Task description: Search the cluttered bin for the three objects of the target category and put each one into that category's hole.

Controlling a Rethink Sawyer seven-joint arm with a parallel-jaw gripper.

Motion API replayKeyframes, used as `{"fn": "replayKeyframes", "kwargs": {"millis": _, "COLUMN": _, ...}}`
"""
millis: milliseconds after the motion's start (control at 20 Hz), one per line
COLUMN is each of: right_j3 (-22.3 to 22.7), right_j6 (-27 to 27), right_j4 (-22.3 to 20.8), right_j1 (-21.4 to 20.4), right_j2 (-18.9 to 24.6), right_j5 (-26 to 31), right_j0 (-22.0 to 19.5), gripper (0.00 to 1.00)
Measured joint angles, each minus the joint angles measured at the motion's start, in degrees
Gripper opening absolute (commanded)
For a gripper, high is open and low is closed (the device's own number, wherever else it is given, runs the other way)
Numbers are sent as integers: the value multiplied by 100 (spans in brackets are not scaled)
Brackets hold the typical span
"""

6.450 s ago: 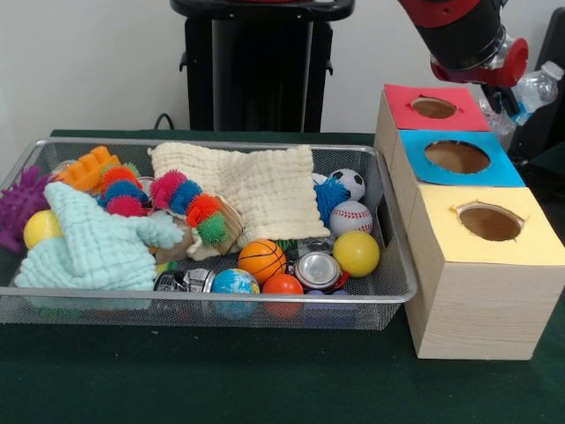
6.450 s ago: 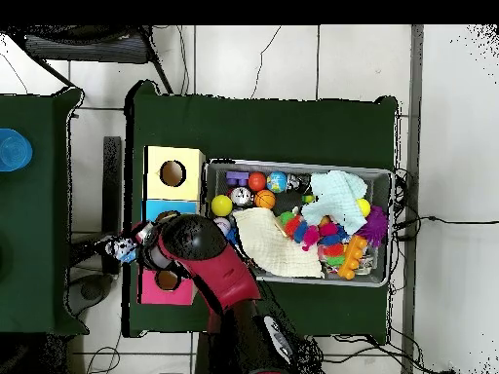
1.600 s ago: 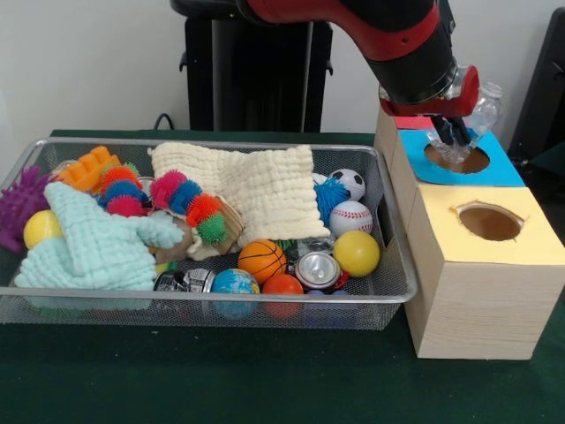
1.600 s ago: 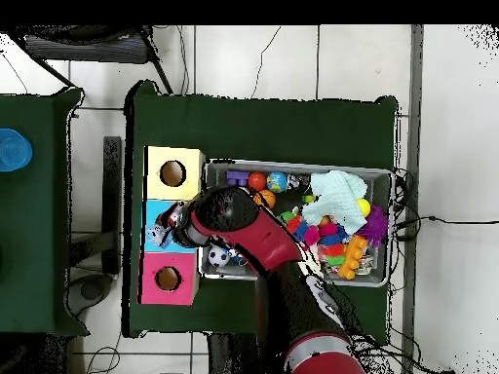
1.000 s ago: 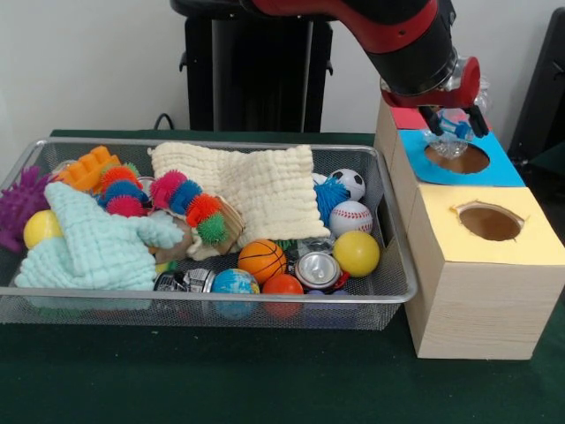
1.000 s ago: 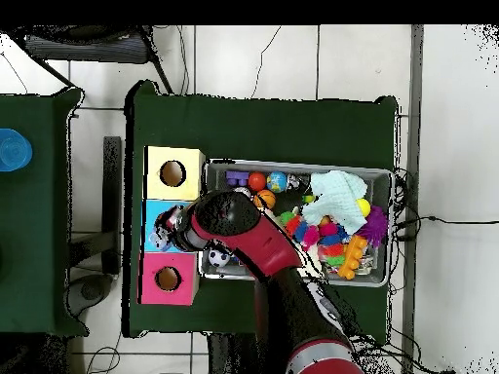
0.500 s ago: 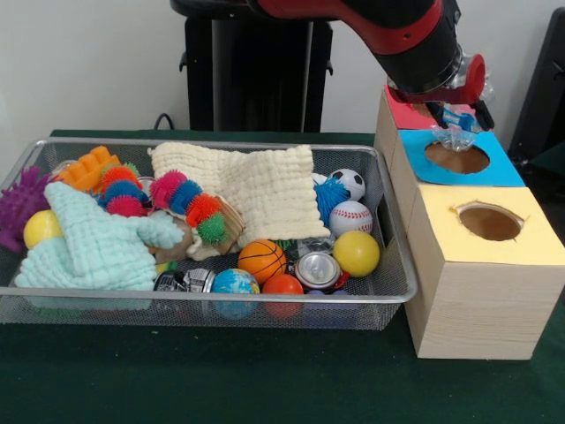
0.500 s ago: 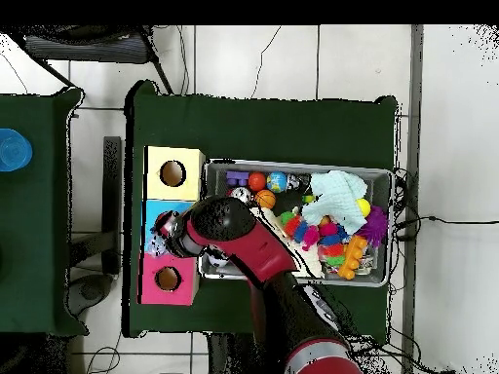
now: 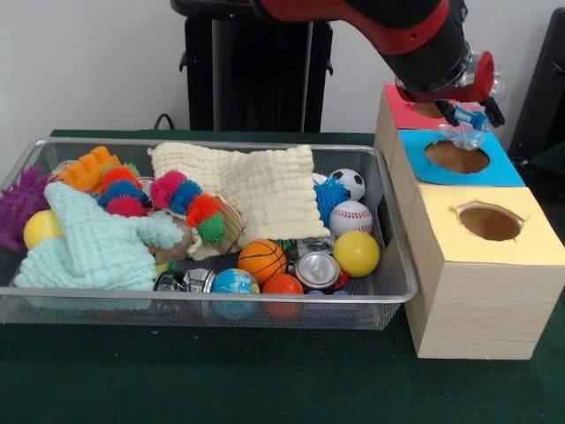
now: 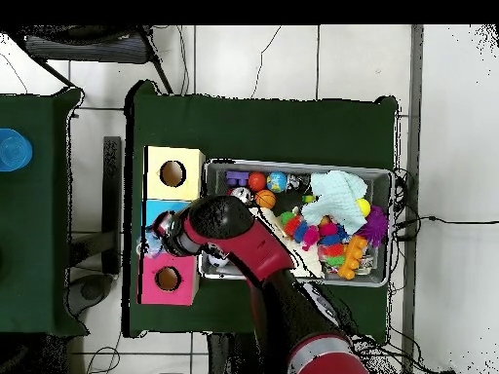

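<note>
- The arm (image 9: 397, 31) comes down from the top of the front view, and its gripper (image 9: 468, 115) is above the far edge of the blue box (image 9: 459, 157), at about 1 o'clock from the bin (image 9: 388, 265).
- The jaws are closed on a bottle (image 9: 468, 134) (clear plastic, with a bluish label), which hangs just above the round hole (image 9: 456, 157) of the blue box.
- The blue box stands between the red box (image 9: 433, 108) at 12 o'clock and the yellow box (image 9: 485, 256) at 6 o'clock; the three boxes touch in one row beside the bin.
- Inside the bin, a cream cloth (image 9: 265, 190) lies in the middle and a mint cloth (image 9: 97, 243) at 9 o'clock.
- A metal can (image 9: 318, 269) lies at 5 o'clock in the bin, between an orange ball (image 9: 261, 259) and a yellow ball (image 9: 357, 253).
- In the overhead view the arm (image 10: 244, 243) covers most of the blue box (image 10: 154, 212), so the bottle cannot be seen clearly there.
</note>
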Motion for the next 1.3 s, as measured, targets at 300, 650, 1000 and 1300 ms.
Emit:
{"fn": "replayKeyframes", "kwargs": {"millis": 300, "right_j3": -100, "right_j6": 0, "right_j4": -18, "right_j1": 73, "right_j2": 26, "right_j5": 0, "right_j0": -27, "gripper": 100}}
{"fn": "replayKeyframes", "kwargs": {"millis": 650, "right_j3": -515, "right_j6": 0, "right_j4": -301, "right_j1": 216, "right_j2": 25, "right_j5": 1, "right_j0": -27, "gripper": 100}}
{"fn": "replayKeyframes", "kwargs": {"millis": 1000, "right_j3": -1007, "right_j6": 0, "right_j4": -670, "right_j1": 331, "right_j2": 23, "right_j5": 2, "right_j0": -27, "gripper": 100}}
{"fn": "replayKeyframes", "kwargs": {"millis": 1300, "right_j3": -1622, "right_j6": 0, "right_j4": -1090, "right_j1": 522, "right_j2": -26, "right_j5": 8, "right_j0": -27, "gripper": 100}}
